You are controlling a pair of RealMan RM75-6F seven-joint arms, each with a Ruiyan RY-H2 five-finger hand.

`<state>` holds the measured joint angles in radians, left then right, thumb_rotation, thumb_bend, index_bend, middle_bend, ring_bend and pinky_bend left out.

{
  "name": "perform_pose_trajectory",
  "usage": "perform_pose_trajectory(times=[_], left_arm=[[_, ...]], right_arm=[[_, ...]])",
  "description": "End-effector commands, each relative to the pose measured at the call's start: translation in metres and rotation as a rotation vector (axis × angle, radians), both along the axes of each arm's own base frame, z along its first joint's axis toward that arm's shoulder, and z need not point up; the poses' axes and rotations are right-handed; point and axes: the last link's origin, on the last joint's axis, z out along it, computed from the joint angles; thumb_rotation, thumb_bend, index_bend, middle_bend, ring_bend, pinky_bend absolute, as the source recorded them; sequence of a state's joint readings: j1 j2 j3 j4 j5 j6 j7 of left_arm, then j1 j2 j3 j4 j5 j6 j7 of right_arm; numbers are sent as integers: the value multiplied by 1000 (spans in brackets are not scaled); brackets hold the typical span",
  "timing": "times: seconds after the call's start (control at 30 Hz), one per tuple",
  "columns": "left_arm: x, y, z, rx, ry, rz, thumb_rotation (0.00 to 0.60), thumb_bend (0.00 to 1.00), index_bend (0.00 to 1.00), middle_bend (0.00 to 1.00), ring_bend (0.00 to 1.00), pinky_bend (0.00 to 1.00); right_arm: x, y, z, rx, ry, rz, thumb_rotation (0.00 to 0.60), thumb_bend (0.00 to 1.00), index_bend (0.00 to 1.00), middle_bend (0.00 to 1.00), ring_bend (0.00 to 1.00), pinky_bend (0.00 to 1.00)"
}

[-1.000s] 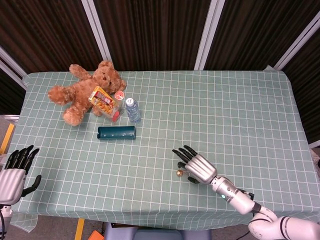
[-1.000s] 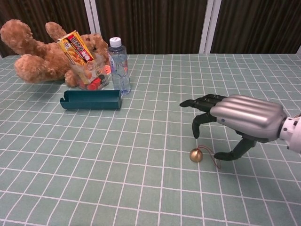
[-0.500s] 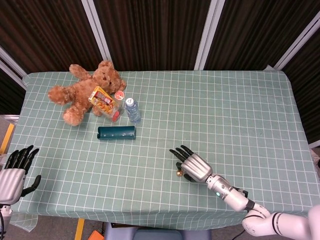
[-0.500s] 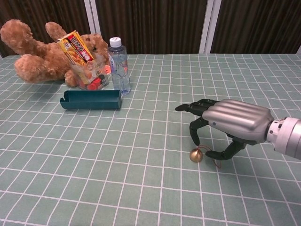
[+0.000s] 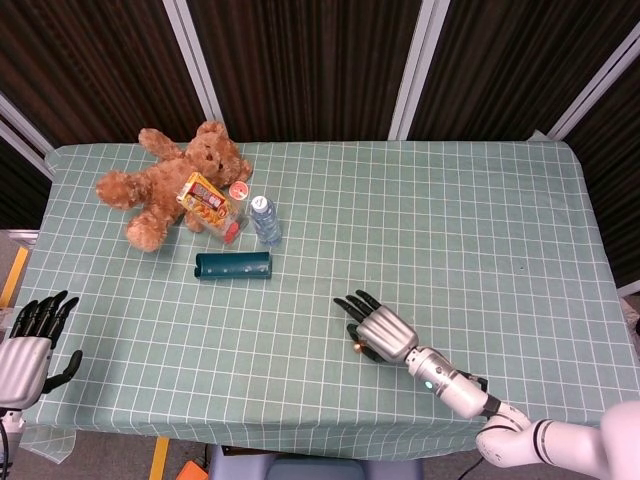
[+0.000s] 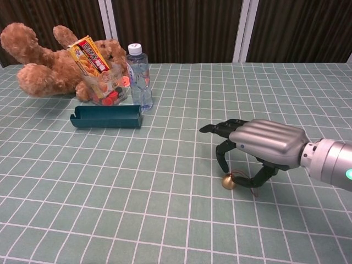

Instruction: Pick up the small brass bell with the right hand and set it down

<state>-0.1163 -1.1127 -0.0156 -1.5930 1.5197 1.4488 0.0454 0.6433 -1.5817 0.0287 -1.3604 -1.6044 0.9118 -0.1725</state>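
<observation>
Right hand — ribbed silver back, black fingers, silver wrist — green light, white forearm

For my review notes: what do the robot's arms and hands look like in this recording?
Both hands have silver ridged metal backs and black segmented fingers. The right hand joins a silver cylindrical wrist with a small green indicator light, then a white arm link ringed in black. Only the left hand and a thin cable below it show.

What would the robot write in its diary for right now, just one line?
phase: reaching | right hand: over bell, thumb and index fingertips closing at its top, grip unclear | bell: on table | left hand: idle at table edge
</observation>
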Motion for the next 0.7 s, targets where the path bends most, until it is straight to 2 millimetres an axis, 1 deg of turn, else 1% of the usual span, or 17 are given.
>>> perform_pose_trajectory(times=[0.03, 0.47, 0.7], left_arm=[[0, 0, 0, -1, 5, 2, 600, 416, 57, 0, 0, 49], [0, 0, 0, 0, 5, 1, 600, 416, 57, 0, 0, 49], [0, 0, 0, -3, 4, -1, 600, 416, 55, 0, 0, 50]], right_arm=[[0, 0, 0, -2, -2, 2, 600, 449, 641, 58, 0, 0], [-1, -2, 1, -14, -3, 1, 600, 482, 668, 71, 0, 0], [-1, -2, 1, -13, 0, 0, 600, 534, 706, 95, 0, 0]])
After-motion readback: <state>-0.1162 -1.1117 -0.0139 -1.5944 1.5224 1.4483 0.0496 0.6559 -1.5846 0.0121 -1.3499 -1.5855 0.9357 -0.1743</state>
